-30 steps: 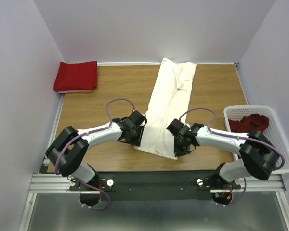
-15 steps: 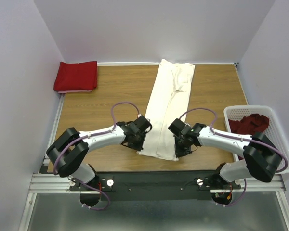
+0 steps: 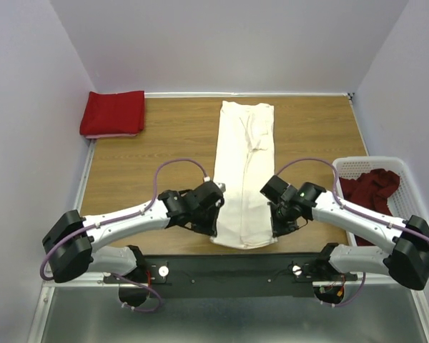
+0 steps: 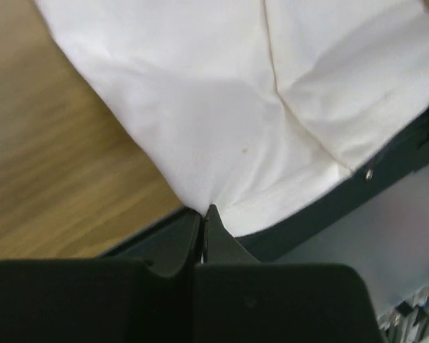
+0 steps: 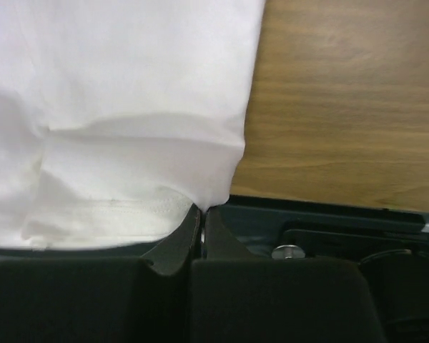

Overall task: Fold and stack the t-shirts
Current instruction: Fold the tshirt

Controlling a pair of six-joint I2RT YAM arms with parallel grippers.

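Closed tight: left gripper (image 4: pixel 204 211) on cream shirt (image 3: pixel 244 161) near-left corner, right gripper (image 5: pixel 202 209) on near-right corner, seemingly hem only; folded red shirt (image 3: pixel 113 112) far-left of it.

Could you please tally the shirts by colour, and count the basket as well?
Cream-white shirt: 1
Bright red shirt: 1
Dark red shirt: 1
White basket: 1
Total: 4

The overhead view was bright, lit softly from above, with faint shadows. In both wrist views the long cream-white cotton t-shirt (image 4: pixel 200 107) was nearly overexposed, and the brown wooden table (image 4: pixel 50 179) looked blurred.
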